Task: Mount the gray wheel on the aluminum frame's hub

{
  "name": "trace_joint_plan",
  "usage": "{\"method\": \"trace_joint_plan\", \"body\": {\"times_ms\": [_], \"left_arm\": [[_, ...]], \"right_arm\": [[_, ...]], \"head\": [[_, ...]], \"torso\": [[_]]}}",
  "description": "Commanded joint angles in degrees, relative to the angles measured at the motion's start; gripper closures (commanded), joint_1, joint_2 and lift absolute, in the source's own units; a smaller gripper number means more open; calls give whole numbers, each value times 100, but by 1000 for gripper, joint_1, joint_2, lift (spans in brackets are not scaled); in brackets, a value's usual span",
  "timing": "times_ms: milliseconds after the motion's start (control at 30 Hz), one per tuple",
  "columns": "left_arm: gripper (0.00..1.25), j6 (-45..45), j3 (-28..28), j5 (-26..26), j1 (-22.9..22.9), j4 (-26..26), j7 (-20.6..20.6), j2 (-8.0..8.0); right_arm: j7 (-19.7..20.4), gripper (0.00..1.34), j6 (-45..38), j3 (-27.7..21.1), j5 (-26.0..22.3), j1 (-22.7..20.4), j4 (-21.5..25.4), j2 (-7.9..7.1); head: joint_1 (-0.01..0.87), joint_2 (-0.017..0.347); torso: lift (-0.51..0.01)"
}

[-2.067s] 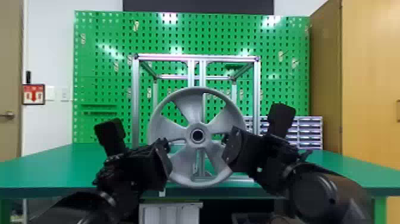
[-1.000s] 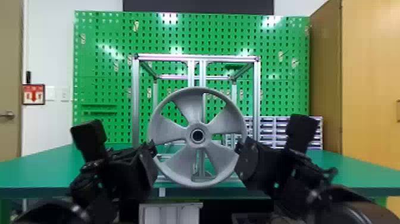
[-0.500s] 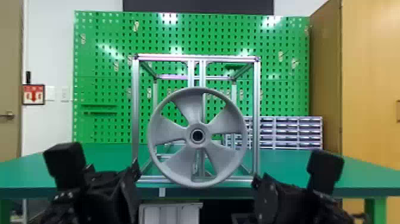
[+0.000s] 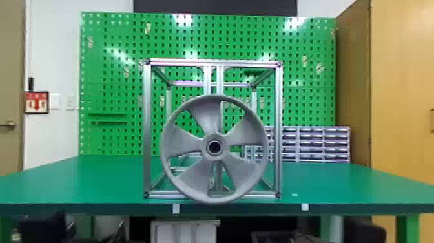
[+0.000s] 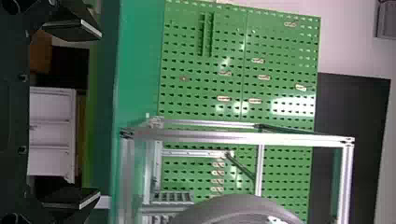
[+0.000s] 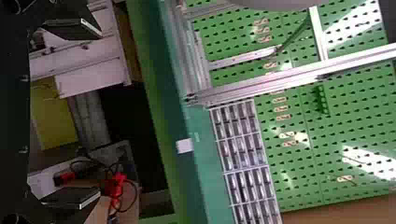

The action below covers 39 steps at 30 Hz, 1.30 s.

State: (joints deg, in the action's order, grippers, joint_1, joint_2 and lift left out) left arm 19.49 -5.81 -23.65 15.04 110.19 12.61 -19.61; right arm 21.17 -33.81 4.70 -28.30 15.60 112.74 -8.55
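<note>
My left gripper point(image 4: 42, 226) is low at the left, below the table edge, and my right gripper point(image 4: 365, 230) is low at the right; both are apart from the wheel. In the left wrist view my left gripper point(image 5: 100, 114) stands wide open and holds nothing. The right wrist view shows my right gripper point(image 6: 100, 114) likewise open, nothing between its fingers. The gray wheel point(image 4: 211, 181) is upright against the front of the aluminum frame point(image 4: 147, 129), centered on its middle posts. A dark bore shows at its center; the hub around it is visible.
The green table point(image 4: 323, 181) carries the frame, close to its front edge. Small drawer units point(image 4: 311, 143) stand behind at the right, before a green pegboard point(image 4: 113, 64). Below the tabletop are a white cabinet point(image 4: 185, 231) and, in the right wrist view, red-and-black cables point(image 6: 119, 184).
Both grippers have let go of the wheel's sides, spread outward and dropped below the table edge. The wheel has kept its place at the frame.
</note>
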Motion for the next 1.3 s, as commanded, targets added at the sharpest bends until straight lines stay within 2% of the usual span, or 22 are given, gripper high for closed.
{"method": "trace_joint_plan", "body": {"times_ms": [0,267,533,633,800,1000,1267], "left_arm": [[111,-130,150,414,-432,-33,-83,63],[116,-350,344,897,-898,-182,-303,265],[116,-710,572,1363,-1285,-429,-795,511],[116,-868,581,1451,-1399,-508,-874,529],[116,-1062,634,1627,-1513,-569,-979,634],[116,-1211,625,1767,-1575,-666,-1094,678],[116,-1369,651,1732,-1636,-798,-1208,696]], "right_arm": [[-227,116,217,-75,289,-435,-6,11],[-341,116,358,22,632,-875,-15,29],[-605,119,894,224,1247,-1086,-217,117],[-623,119,1061,312,1564,-1174,-261,161],[-631,119,1456,338,1775,-1349,-481,266],[-640,128,1711,329,2091,-1525,-648,336],[-640,128,1869,241,2118,-1727,-789,433]], "head": [[-5,6],[-5,6],[-5,6],[-5,6],[-5,6],[-5,6],[-5,6]], "torso": [[-499],[-499],[-499],[-499],[-499],[-499],[-499]]}}
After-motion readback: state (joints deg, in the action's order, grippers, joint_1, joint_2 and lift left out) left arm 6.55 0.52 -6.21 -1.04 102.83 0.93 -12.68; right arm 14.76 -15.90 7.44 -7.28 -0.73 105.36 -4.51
